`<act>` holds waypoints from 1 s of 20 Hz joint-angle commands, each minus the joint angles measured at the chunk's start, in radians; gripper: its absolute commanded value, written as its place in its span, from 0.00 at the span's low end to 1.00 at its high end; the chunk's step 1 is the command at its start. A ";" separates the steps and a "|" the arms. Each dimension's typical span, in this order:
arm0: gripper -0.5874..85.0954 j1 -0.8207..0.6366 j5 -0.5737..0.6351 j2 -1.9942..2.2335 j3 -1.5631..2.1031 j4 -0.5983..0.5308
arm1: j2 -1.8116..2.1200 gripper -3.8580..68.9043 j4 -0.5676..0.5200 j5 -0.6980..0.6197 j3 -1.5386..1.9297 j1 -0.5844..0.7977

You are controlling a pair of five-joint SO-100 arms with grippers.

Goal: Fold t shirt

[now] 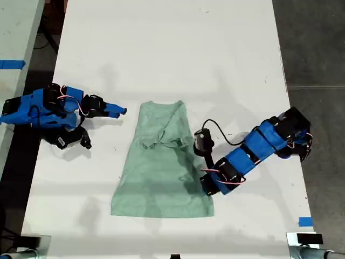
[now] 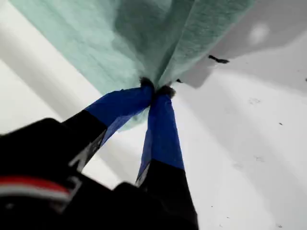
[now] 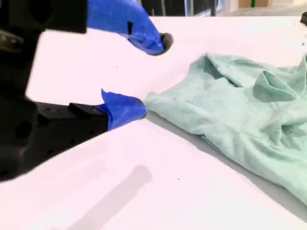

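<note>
The t shirt (image 1: 161, 162) lies spread on the white table (image 1: 161, 48), and a fold is in hand. Its edge is pinched between the closed jaws of my first gripper (image 2: 156, 91). The jaws of my second gripper (image 3: 146, 76) are held apart, the cloth just beyond them. Next, the pinched edge should probably be carried across the garment.

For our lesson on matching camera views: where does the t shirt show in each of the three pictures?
Exterior view: t shirt lies mid-table, between the arms.
First wrist view: fills the upper part, pinched by my first tool.
Second wrist view: spread beyond my open second tool, at.
Shared landmark: white table.
</note>
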 commanded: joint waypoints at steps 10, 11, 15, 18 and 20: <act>0.21 -0.006 0.008 0.006 0.048 -0.002 | -0.112 0.08 -0.549 -0.520 -0.219 0.164; 0.21 -0.006 0.008 0.006 0.048 -0.002 | -0.153 0.07 -0.603 -0.535 -0.219 0.173; 0.21 -0.006 0.009 0.006 0.048 -0.002 | -0.242 0.30 -0.746 -0.620 -0.222 0.186; 0.21 -0.005 0.011 0.006 0.048 -0.002 | -0.206 0.45 -0.706 -0.647 -0.230 0.183; 0.21 -0.005 0.011 0.006 0.048 -0.002 | -0.153 0.48 -0.647 -0.660 -0.230 0.183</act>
